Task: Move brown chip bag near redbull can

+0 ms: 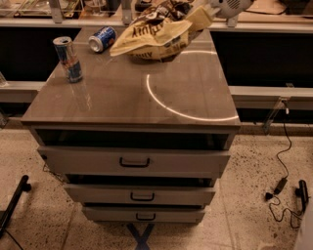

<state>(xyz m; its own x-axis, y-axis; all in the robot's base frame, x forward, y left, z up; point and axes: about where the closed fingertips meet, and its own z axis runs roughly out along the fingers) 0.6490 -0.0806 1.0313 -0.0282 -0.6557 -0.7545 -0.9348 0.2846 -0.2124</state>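
Gripper (209, 11): far right, clamped on the bag's right corner, so you carry it above the table (195, 88).
Brown chip bag (154, 33): hangs leftward over the far side, near the blue can (101, 39).
Redbull can (68, 59): upright at the left edge, well apart; your target.

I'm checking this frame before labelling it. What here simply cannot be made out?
Camera view:
The arm above the gripper, which grips the brown chip bag at top right: cut off by the top edge.
What lies on the table behind the bag: hidden by it.
Whether the bag touches the table: unclear.
Print on the redbull can: too small.
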